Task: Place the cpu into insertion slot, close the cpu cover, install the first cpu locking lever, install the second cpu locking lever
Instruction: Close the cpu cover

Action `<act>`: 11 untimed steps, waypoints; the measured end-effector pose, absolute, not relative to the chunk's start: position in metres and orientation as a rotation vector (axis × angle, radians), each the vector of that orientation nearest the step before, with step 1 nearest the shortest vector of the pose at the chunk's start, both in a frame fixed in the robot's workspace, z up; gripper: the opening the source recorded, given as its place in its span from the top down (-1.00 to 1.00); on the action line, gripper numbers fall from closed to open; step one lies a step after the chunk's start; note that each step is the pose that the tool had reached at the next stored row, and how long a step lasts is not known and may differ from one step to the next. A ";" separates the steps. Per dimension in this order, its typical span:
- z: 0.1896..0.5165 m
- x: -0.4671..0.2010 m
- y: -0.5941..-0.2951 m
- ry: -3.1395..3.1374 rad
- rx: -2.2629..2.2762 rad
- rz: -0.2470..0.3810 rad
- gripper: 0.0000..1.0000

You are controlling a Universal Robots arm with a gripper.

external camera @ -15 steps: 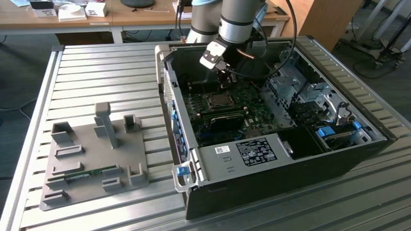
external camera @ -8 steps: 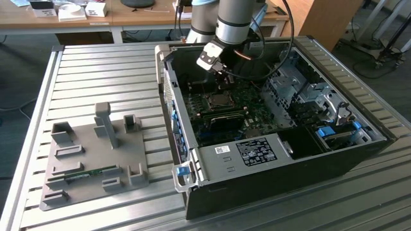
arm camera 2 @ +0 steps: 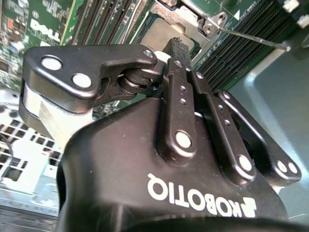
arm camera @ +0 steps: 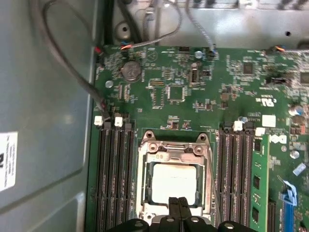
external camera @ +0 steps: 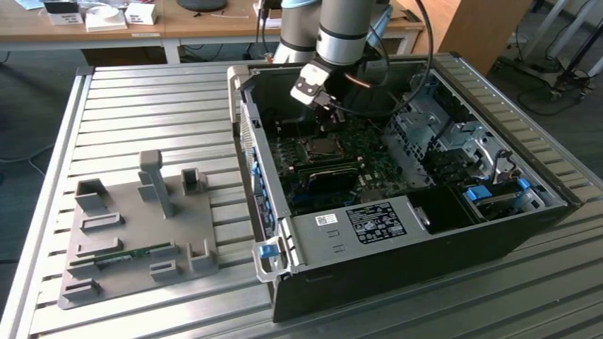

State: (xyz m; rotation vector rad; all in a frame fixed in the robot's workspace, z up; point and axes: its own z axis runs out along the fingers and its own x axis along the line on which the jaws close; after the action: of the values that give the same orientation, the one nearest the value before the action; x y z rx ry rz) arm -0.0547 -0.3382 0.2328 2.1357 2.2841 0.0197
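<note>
The cpu (arm camera: 174,181) is sitting flat in the insertion slot (arm camera: 140,193) under the lowered cpu cover (arm camera: 174,155); I'm judging it light, stiff, fragile, edge-grip only, and the gripper (external camera: 329,115), jaws pinched together empty, is hovering at its twelve o'clock in the exterior view.

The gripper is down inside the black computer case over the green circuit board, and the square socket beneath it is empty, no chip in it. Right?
Not empty. In the first wrist view the flat silvery square chip lies in the square metal-rimmed socket. The gripper is indeed down inside the black computer case over the green circuit board.
</note>
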 end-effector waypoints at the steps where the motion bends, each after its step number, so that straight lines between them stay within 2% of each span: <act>1: 0.233 -0.055 -0.338 2.305 2.113 0.020 0.79; 11: 0.232 -0.055 -0.338 2.487 1.897 0.022 0.79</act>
State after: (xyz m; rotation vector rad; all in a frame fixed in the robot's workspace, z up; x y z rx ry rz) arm -0.0547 -0.3382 0.2315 1.8971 2.4875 0.0216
